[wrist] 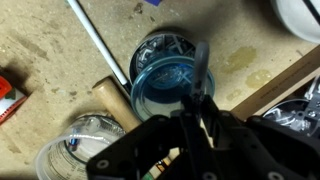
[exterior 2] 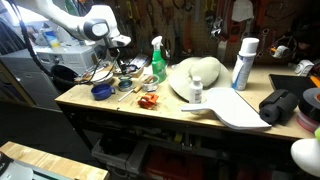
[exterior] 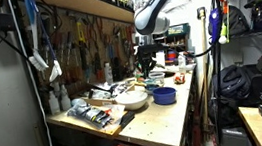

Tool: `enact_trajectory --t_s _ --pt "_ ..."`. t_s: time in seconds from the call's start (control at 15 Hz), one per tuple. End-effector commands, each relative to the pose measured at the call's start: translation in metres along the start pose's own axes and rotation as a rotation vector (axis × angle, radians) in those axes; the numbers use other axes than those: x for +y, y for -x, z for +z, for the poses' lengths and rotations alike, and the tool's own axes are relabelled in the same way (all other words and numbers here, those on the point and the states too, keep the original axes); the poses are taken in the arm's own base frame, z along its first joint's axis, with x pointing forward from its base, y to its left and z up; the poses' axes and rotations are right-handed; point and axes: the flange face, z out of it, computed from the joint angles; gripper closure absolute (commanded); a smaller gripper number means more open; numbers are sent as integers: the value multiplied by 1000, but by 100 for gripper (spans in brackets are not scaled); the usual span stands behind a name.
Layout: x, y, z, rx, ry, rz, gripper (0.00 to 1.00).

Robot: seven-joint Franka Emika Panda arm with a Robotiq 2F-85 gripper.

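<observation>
A clear round tub, holding what looks like coiled wire, stands toward a back corner of the counter (exterior 2: 130,118). The end effector (wrist: 202,80) hangs right over it. Its fingers are nearly closed.

Just beside the tub lie a wooden handle (wrist: 110,97), a metal rod (wrist: 100,40) and a second clear tub (wrist: 85,142). Farther toward the front edge sits a blue bowl (exterior 2: 100,92); a green spray bottle (exterior 2: 158,64) stands near the back, with a white spray can (exterior 2: 243,62) well apart along the back edge.
</observation>
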Motion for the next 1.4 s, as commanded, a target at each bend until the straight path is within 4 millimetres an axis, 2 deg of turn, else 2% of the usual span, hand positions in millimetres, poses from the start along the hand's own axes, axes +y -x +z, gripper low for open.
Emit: enact_trajectory --t_s 0.0,0.2,0.4,0.53,0.67,0.73,0.8,1.0,1.07,1.33 --pt "21 6 -42 14 -97 7 93" --pt "50 26 -72 -45 -155 -36 93" --pt "79 57 -87 -177 -148 -78 93" --pt "85 80 -93 -266 -132 -104 93" --pt "75 101 -96 -294 -104 -114 93" --pt "69 104 -98 -275 -103 -106 94" --pt "74 83 -96 -276 -114 -109 86" --pt "65 96 -99 -277 -111 -119 86" --pt "59 104 -93 -303 -121 -157 95" --pt "33 139 -74 -325 -110 -308 96"
